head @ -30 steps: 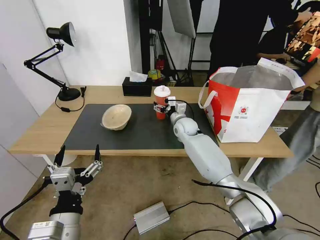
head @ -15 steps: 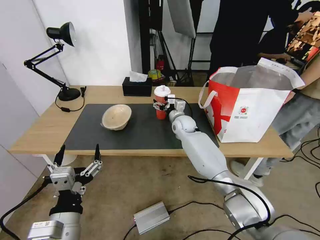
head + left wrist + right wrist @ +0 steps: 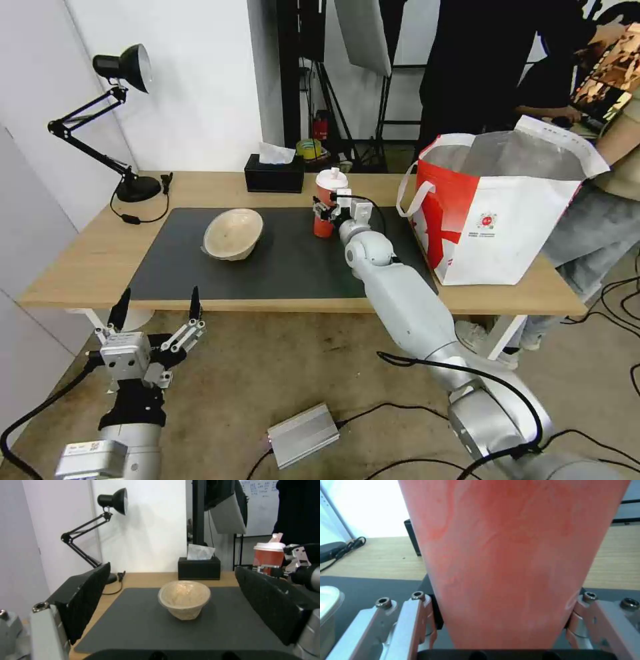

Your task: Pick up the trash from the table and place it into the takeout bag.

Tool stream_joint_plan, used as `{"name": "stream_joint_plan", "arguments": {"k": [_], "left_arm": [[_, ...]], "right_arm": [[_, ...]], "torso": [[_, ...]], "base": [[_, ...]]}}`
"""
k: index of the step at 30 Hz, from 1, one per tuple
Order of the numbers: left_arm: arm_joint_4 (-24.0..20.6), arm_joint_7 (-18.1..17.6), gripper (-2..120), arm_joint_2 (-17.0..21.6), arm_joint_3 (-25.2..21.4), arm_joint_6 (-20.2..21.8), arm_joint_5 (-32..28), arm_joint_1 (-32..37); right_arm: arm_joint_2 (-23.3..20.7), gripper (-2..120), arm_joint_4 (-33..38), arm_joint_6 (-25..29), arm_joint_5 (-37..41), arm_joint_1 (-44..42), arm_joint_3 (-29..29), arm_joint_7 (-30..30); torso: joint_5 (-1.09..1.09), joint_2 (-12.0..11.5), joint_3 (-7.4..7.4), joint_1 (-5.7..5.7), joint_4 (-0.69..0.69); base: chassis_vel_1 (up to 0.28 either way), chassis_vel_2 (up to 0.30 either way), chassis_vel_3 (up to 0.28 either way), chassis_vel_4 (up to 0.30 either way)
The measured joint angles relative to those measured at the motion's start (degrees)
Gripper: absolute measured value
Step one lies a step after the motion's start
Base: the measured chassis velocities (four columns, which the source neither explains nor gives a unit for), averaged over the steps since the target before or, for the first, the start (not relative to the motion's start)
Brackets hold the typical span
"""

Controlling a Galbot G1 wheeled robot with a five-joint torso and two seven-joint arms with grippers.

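A tall red cup with a white lid (image 3: 325, 199) leans slightly over the dark mat (image 3: 287, 267) on the light-wood table (image 3: 200, 188). My right gripper (image 3: 326, 213) is shut on the cup's lower half; the right wrist view shows the red cup wall (image 3: 513, 562) pinched between the metal fingers (image 3: 416, 620). A shallow beige bowl (image 3: 233, 233) rests on the mat's left part, also seen as the bowl (image 3: 184, 601) from the left wrist. The white-and-red takeout bag (image 3: 507, 213) stands open at the table's right end. My left gripper (image 3: 159, 303) is held open in front of the table, above the height of its top.
A black tissue box (image 3: 273, 175) sits behind the cup at the table's back. A black desk lamp (image 3: 123, 120) with its cable occupies the back left corner. A silver box (image 3: 303, 435) and cables lie on the floor. People stand behind the bag.
The right gripper has carried the cup a little toward the bag and tipped it slightly. The left arm and the bowl have stayed put.
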Motion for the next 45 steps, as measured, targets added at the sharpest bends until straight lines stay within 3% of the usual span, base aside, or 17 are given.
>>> {"name": "stream_joint_plan", "arguments": {"k": [8,17,20,45], "left_arm": [[0.0,0.0,100,-0.1,0.1,0.0,0.0,0.0],[0.0,0.0,100,-0.1,0.1,0.0,0.0,0.0],[0.0,0.0,100,-0.1,0.2,0.0,0.0,0.0],[0.2,-0.1,100,0.1,0.4,0.0,0.1,-0.2]], "right_arm": [[-0.4,56,1.3,-0.2,1.2,-0.5,0.1,1.1],[-1.0,35,2.8,-0.2,1.6,-1.3,0.0,1.8],[-1.3,33,3.7,-0.3,1.8,-1.7,-0.1,2.2],[-4.5,32,13.8,-2.0,9.2,-2.8,2.9,10.2]], "torso": [[0.0,0.0,0.0,0.0,0.0],[0.0,0.0,0.0,0.0,0.0],[0.0,0.0,0.0,0.0,0.0],[0.0,0.0,0.0,0.0,0.0]], "base": [[0.0,0.0,0.0,0.0],[0.0,0.0,0.0,0.0],[0.0,0.0,0.0,0.0],[0.0,0.0,0.0,0.0]]}}
